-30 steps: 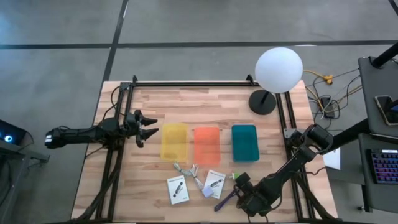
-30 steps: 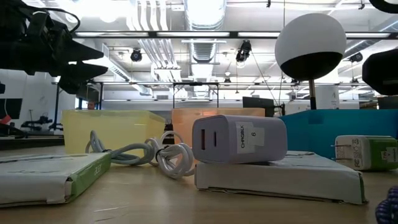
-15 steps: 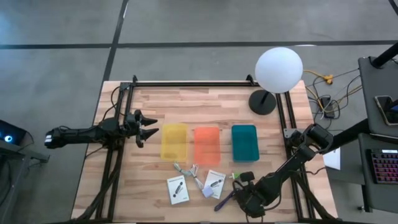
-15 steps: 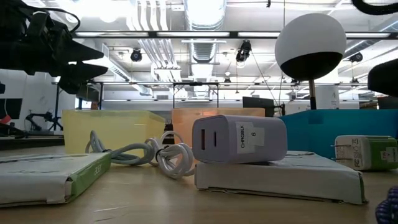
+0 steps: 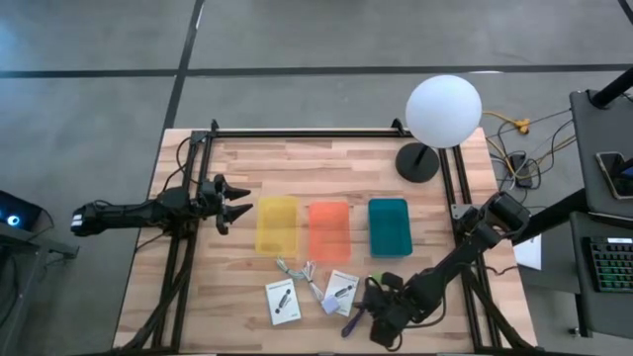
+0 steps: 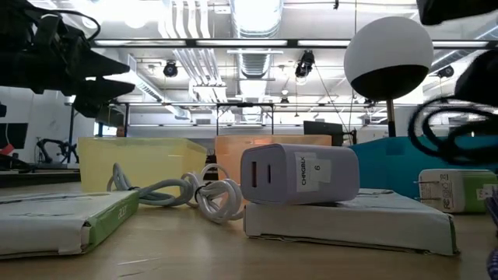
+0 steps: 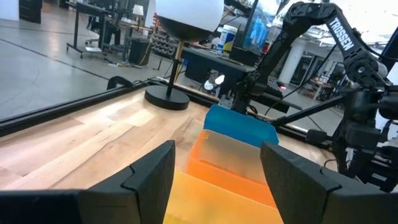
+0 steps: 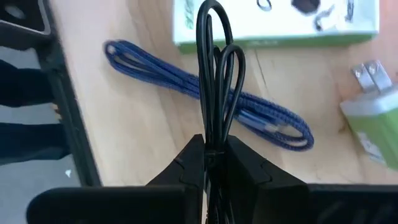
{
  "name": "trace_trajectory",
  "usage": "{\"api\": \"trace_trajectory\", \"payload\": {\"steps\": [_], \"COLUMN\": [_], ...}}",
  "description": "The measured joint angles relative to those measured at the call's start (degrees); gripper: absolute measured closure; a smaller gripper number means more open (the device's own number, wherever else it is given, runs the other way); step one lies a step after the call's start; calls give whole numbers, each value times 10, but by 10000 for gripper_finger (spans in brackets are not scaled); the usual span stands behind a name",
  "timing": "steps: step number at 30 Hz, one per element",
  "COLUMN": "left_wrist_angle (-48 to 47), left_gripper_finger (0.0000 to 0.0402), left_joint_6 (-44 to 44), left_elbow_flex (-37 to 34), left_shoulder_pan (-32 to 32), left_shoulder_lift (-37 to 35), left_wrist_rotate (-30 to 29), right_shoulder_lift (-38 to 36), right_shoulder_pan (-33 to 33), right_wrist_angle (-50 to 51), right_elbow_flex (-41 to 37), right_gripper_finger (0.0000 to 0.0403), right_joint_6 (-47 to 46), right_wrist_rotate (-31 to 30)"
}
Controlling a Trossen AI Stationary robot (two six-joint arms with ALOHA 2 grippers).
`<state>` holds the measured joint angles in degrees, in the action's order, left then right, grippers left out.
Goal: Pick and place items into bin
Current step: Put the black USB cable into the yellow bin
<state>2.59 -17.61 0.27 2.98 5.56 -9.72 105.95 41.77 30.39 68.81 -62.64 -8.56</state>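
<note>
Wooden slats are forming the table (image 5: 326, 168), with a concrete floor lying around it. Near its front edge the right gripper (image 8: 211, 163) is pinching a looped black cable (image 8: 214, 81) between its closed fingers, hanging just above a blue-purple braided cord (image 8: 205, 93) lying on the wood. Beside that cord two white boxes (image 5: 283, 302) (image 5: 342, 290) are lying flat, one carrying a lilac charger (image 6: 299, 174), with a grey-white cable (image 6: 175, 190) coiling between them and one green plug adapter (image 8: 372, 124) sitting close by. Behind them three bins are standing in a row: yellow (image 5: 277, 224), orange (image 5: 328, 229) and teal (image 5: 389, 226). Farther back one white globe lamp (image 5: 443, 111) is standing. The left gripper (image 5: 235, 203) is hovering beside the yellow bin, fingers spread apart.
</note>
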Motion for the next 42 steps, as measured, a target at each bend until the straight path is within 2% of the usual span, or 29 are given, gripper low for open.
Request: {"api": "trace_trajectory", "payload": {"steps": [6,12,14,21,24,26,27,32,35,39,42], "left_wrist_angle": [15,170,216,347,376,366,346,191,95,74,76], "left_gripper_finger": [180,180,180,180,180,180,180,180,180,180,180], "left_joint_6": [-6,-270,-309,-315,-280,-227,-207,-171,-155,-57,-38], "left_elbow_flex": [0,0,0,0,0,3,8,73,113,149,171], "left_shoulder_pan": [0,0,0,0,0,0,-1,-1,-1,-2,-1], "left_shoulder_lift": [1,3,4,3,4,4,7,44,81,137,171], "left_wrist_rotate": [-1,6,-11,-166,-181,-161,-131,5,74,155,172], "right_shoulder_lift": [0,0,0,0,0,0,0,0,0,3,8], "right_shoulder_pan": [-26,-53,-67,-151,-192,-218,-231,-286,-316,-349,-360], "right_wrist_angle": [7,7,8,6,3,2,2,0,0,-25,-66], "right_elbow_flex": [44,86,94,122,146,168,179,222,228,228,229], "right_gripper_finger": [373,373,373,365,363,365,365,364,365,365,365], "right_joint_6": [-10,-18,-28,-16,24,49,58,87,96,113,125], "right_wrist_rotate": [-7,-36,-50,-66,-66,-66,-66,-59,-29,26,53]}}
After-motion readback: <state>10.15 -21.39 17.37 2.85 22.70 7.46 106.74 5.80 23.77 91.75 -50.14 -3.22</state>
